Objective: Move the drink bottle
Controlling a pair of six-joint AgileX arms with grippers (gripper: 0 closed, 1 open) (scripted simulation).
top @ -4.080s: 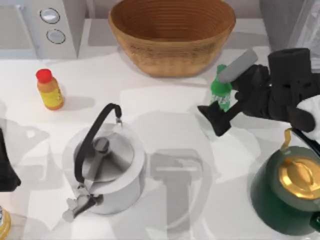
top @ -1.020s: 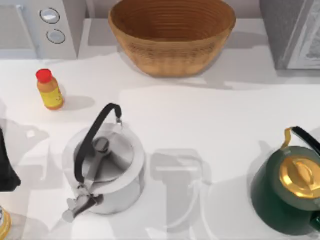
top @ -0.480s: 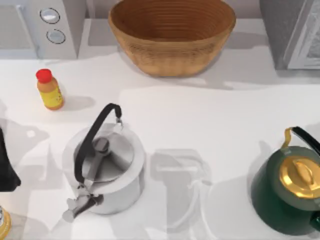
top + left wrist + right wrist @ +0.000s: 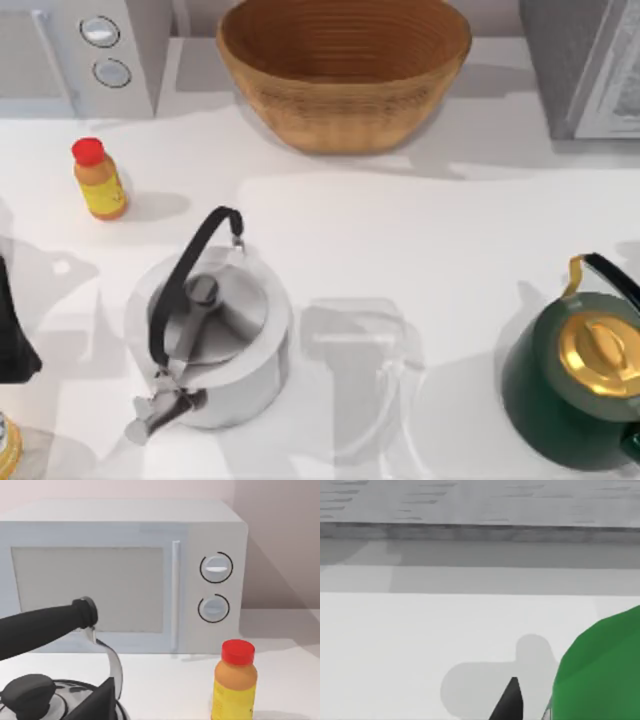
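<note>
Top view:
- Wicker basket (image 4: pixel 345 70) at 12 o'clock on the white counter (image 4: pixel 430 240).
- Microwave (image 4: pixel 80 50) at 11 o'clock.
- Orange-yellow bottle with red cap (image 4: pixel 98 180) at 10 o'clock.
- Steel kettle (image 4: pixel 210 335) at 8 o'clock.
- Dark green kettle with gold lid (image 4: pixel 580 375) at 4 o'clock.
- Left arm (image 4: pixel 12 335) parked at the 9 o'clock edge; pincer state cannot be told.

Right wrist view:
- Drink bottle (image 4: pixel 600 670) looms green, just beside the right pincer (image 4: pixel 512 700).
- Grip cannot be told.

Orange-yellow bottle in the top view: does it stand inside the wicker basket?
No: the orange-yellow bottle stands on the table, left of the basket.
</note>
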